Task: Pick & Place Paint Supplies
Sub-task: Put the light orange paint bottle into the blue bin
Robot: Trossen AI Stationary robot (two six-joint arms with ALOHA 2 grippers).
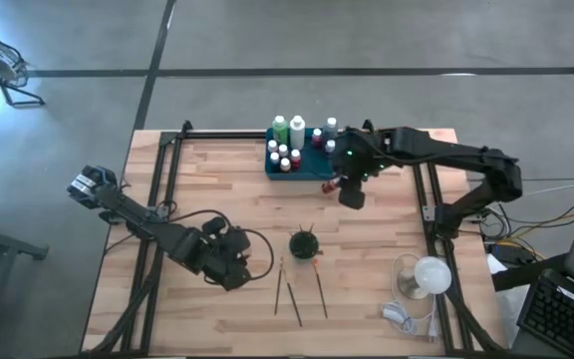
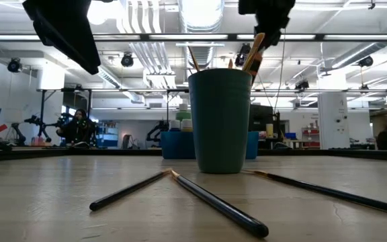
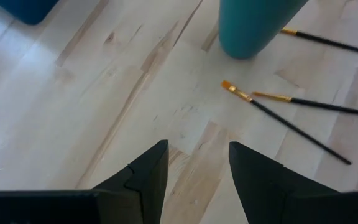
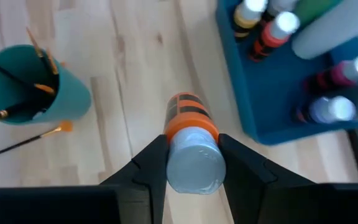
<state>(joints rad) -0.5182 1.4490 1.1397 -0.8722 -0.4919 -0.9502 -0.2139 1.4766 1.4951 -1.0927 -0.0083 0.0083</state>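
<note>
My right gripper [image 4: 192, 149] is shut on an orange bottle [image 4: 188, 118] with a pale cap and a dark label band. It hangs just off the near right corner of the teal tray [image 1: 307, 178]. Several white-capped bottles [image 1: 285, 150] stand in the tray [image 4: 272, 118]. The dark green cup [image 1: 304, 242] stands upright with brushes in it [image 4: 27, 87]. Three thin paintbrushes [image 1: 295, 299] lie flat on the wood near it [image 3: 291, 118]. My left gripper [image 3: 197, 149] is open above bare wood, left of the brushes [image 1: 235, 267]. My right gripper pinches the orange bottle between its two fingers at the capped end [image 4: 194, 165], one finger [image 4: 154, 158] on each side. The fingers come from above, pointing down. The bottle hangs below them, base downward, over the wood between tray and cup; it looks lifted clear.
A white round lamp-like object [image 1: 429, 274] and cables lie near the table's right near corner. Dark metal rails [image 1: 162, 189] run along the left and right sides. In the low view the cup [image 2: 220, 121] stands mid-table with brushes [image 2: 213, 202] in front of it.
</note>
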